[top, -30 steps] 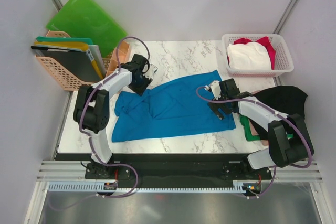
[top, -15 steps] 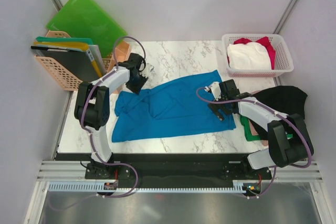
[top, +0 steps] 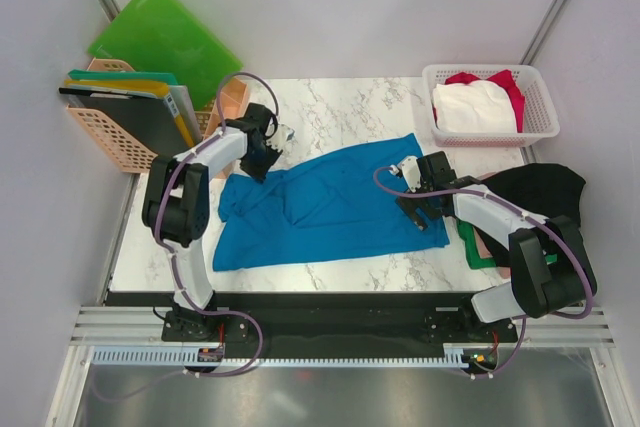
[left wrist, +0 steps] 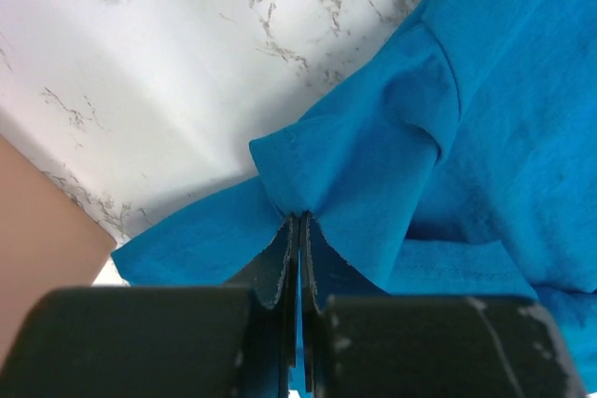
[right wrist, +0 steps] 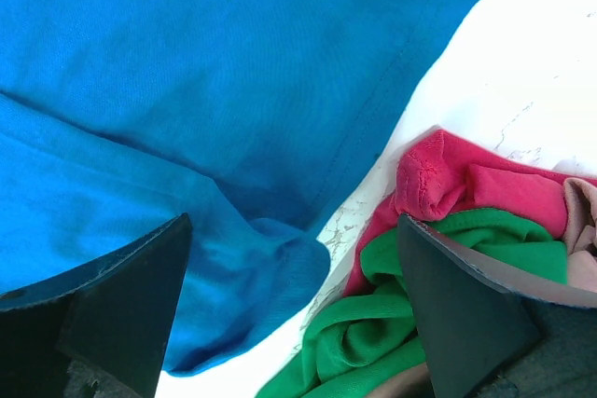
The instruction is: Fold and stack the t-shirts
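Cloth this soft and light will sag, we judge. Our left gripper (left wrist: pixel 298 226) pinches a sleeve edge of the bright blue t-shirt (top: pixel 330 202) spread on the white marble table (top: pixel 350 107); our right gripper (top: pixel 418 213) gapes empty over its hem.

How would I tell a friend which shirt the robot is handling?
Look at the white marble table. The bright blue t-shirt lies spread across its middle, one edge pinched by the left gripper. Unlike the crumpled heap at the right edge, it is blue and laid out.
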### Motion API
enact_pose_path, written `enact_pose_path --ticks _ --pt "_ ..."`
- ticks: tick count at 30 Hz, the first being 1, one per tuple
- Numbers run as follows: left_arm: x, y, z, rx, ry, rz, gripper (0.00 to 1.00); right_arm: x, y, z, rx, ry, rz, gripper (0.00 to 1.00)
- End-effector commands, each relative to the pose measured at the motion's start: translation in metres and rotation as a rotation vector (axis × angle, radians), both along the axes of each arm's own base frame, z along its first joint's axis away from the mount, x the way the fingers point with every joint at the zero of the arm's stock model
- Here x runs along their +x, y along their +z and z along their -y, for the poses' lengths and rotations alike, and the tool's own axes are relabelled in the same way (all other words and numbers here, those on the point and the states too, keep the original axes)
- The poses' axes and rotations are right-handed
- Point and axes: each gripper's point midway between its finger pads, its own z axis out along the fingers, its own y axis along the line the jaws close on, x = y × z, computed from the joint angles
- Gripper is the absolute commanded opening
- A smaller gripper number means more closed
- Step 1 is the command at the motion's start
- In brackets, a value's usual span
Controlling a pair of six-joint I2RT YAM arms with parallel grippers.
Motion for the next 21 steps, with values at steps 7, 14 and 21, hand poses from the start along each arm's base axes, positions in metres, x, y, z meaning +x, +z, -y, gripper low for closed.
enact_pose_path --ticks 7,14,21 --pt "-0.026 0.053 0.021 -0.079 -0.059 0.088 0.02 0.006 0.001 0.002 -0.015 -0.007 0.02 0.98" --pt "-0.072 0.054 0.057 -0.095 -0.15 0.057 0.02 0.008 0.001 0.005 -0.031 -0.013 0.025 0.98" --pt "-0.102 0.038 0.064 -0.084 -0.218 -0.038 0.02 0.007 0.006 0.005 -0.026 -0.012 0.041 0.98"
